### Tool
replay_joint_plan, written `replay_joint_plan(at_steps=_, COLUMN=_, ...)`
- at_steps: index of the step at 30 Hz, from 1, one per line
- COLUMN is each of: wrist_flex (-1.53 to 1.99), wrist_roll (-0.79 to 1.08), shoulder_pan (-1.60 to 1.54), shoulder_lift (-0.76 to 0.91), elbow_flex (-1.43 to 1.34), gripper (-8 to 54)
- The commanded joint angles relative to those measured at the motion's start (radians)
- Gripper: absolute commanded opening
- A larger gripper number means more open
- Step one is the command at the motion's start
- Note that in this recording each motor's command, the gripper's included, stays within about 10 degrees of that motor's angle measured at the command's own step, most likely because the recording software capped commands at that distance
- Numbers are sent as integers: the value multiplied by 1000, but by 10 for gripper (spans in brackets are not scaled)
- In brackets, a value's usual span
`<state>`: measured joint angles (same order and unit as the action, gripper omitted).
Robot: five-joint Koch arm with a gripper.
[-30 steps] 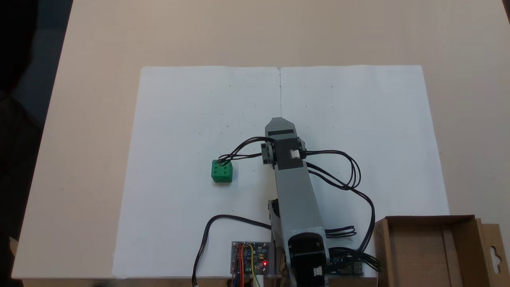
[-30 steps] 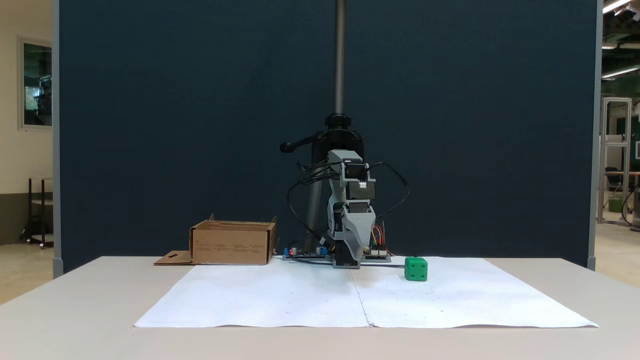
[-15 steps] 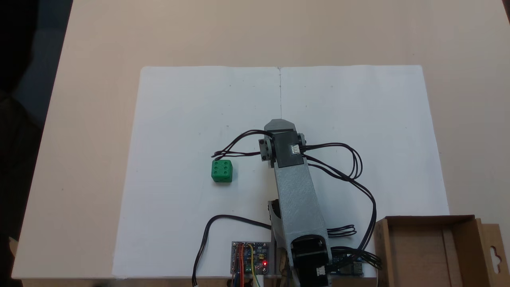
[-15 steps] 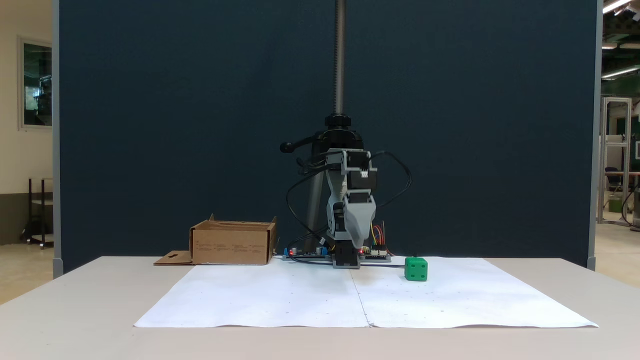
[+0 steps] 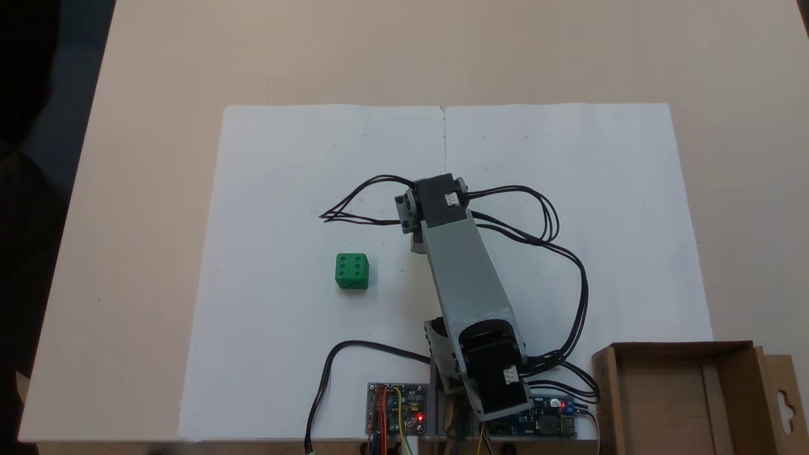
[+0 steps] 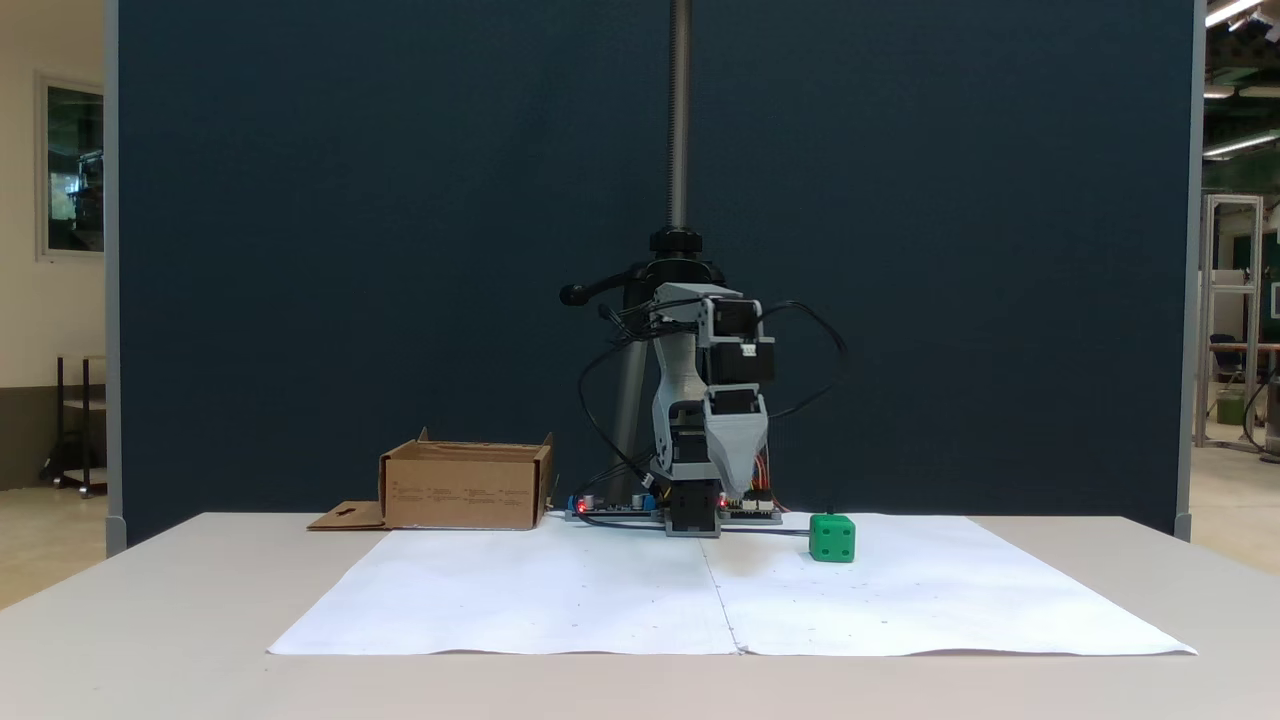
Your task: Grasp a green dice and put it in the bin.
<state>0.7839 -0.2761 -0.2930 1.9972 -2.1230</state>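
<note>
Green dice (image 5: pixel 352 271) sits free on the white paper (image 5: pixel 284 189) at centre-left of the top-down frame — well apart from the bin (image 5: pixel 679 395) at lower right — while the gripper (image 6: pixel 738 485) hangs point-down above the paper, its opening impossible to tell.

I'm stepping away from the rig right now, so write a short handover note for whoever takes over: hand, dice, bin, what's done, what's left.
Hand: raised above the paper, pointing down, holding nothing; whether it is open or shut cannot be told, as the jaws are not seen apart.
Dice: on the paper, six pips up, left of the arm in the fixed view from above; untouched.
Bin: at the table's bottom right corner in that view, beside the arm's base, with nothing seen in it.
Done: nothing yet.
Left: reach the dice, grasp it, carry it to the bin, release.
</note>
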Motion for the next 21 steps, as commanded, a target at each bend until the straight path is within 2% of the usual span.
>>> replay_joint_plan(at_steps=1, wrist_flex=17, wrist_roll=-115, shoulder_pan=-55, shoulder_lift=5, elbow_flex=66, gripper=452)
replay_joint_plan(at_steps=21, wrist_flex=48, wrist_roll=-308, shoulder_pan=-425, shoulder_lift=11, elbow_flex=129, gripper=450)
